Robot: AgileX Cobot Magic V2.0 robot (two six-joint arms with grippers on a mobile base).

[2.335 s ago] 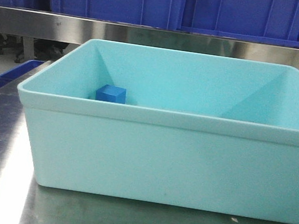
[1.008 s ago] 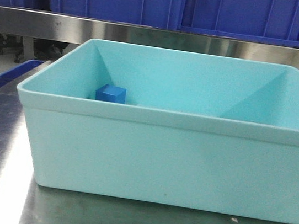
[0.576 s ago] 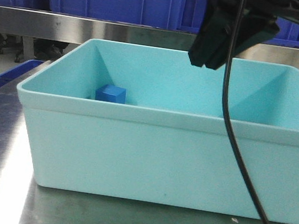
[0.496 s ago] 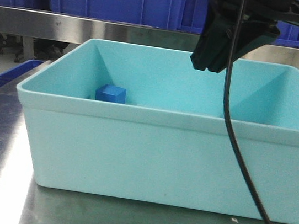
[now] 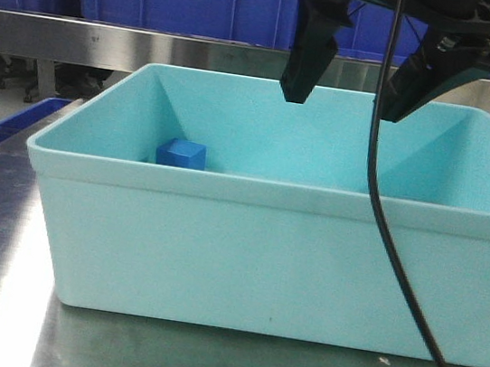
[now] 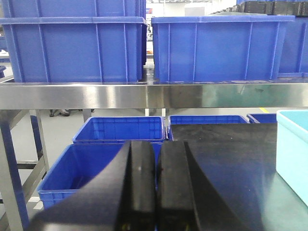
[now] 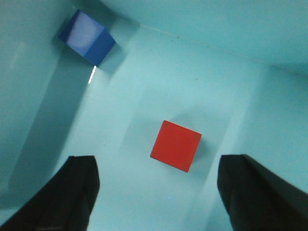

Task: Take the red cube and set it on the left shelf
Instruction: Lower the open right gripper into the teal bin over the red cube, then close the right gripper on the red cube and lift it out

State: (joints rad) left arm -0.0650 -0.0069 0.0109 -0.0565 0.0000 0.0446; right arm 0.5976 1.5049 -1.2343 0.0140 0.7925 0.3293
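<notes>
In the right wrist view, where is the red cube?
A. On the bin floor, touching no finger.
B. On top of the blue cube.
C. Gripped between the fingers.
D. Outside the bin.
A: the red cube lies flat on the floor of the bin, with clear space to both open fingers.

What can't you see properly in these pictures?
Small red cube: hidden in front view behind the near wall of the turquoise plastic bin.
Small blue cube: bottom hidden there too.
Black right gripper: cut off by front view's top edge.
Black left gripper: blocks whatever lies beneath.
</notes>
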